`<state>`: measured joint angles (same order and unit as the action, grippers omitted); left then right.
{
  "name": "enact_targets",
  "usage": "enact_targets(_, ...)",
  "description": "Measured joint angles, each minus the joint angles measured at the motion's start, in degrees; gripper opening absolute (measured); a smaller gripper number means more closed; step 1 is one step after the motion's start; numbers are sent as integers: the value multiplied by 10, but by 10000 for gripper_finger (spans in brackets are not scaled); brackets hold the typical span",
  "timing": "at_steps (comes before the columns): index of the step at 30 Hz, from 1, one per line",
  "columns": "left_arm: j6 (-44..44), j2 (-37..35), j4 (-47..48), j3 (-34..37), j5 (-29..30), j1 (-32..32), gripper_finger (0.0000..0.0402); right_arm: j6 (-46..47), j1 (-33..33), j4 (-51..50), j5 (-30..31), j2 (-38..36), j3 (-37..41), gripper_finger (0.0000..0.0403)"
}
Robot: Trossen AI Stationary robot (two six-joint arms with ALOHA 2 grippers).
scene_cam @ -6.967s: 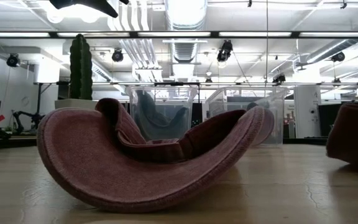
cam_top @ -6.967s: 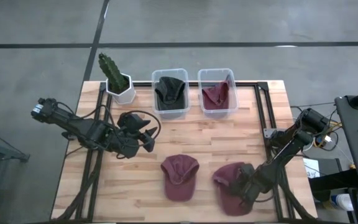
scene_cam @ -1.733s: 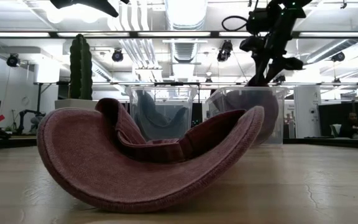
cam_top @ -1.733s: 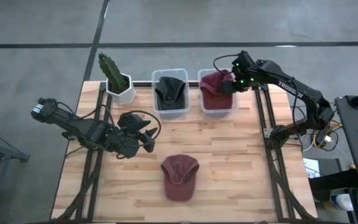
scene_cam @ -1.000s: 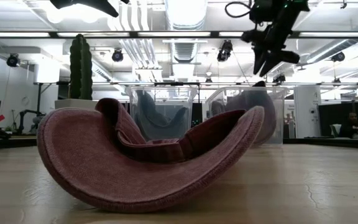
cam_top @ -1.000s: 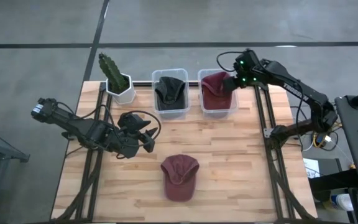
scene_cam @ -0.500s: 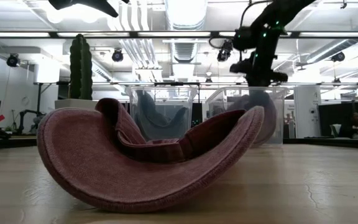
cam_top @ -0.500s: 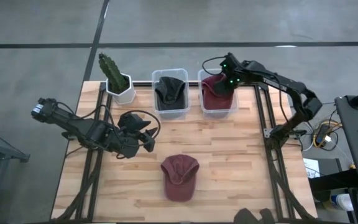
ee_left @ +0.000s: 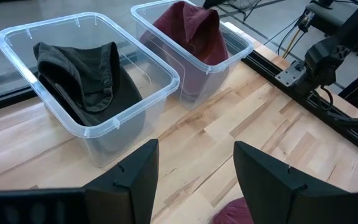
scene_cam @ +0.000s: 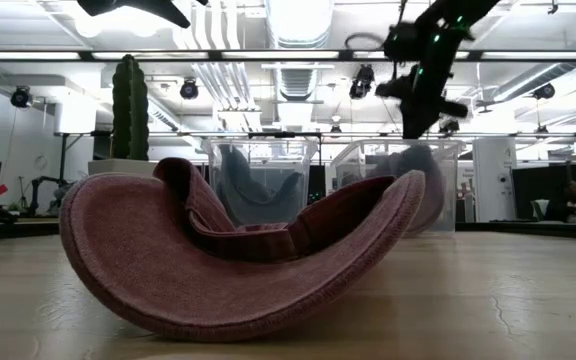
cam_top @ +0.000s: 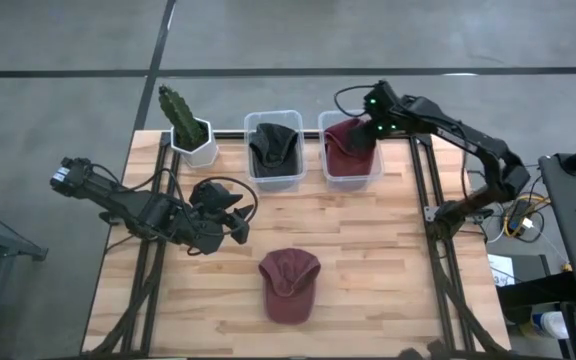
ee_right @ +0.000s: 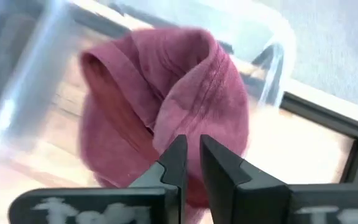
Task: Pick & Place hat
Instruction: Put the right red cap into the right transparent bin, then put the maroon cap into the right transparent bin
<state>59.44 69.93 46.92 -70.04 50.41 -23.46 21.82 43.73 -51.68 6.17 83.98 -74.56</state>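
A maroon hat [cam_top: 290, 285] lies on the table near the front, crown down, and fills the low view [scene_cam: 238, 260]. More maroon hats [cam_top: 343, 150] lie in the right clear bin [cam_top: 350, 182], and one shows in the right wrist view [ee_right: 166, 99]. My right gripper [cam_top: 366, 135] hangs shut over that bin, just above the hats [ee_right: 190, 158], its fingers pointing down [scene_cam: 415, 128]. My left gripper [cam_top: 240, 226] waits open and empty at the table's left [ee_left: 194, 180].
A dark hat [cam_top: 273, 145] lies in the left clear bin [cam_top: 273, 184]. A potted cactus [cam_top: 183, 120] stands at the far left corner. Black rails [cam_top: 418, 200] run along the table's right side. Bare wood lies between the bins and the near hat.
My right gripper has swung up from the table's front right to over the right bin. It has brought a second maroon hat into the bin; the hat on the table has kept still.
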Motion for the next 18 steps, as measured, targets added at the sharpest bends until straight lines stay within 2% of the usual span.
enact_targets(7,-3,0,0,0,0,0,200,2,-22,0,-1,-98,0,38)
enact_targets(18,2,17,-1,0,0,-15,200,0,-104,13,-1,-267,33,38)
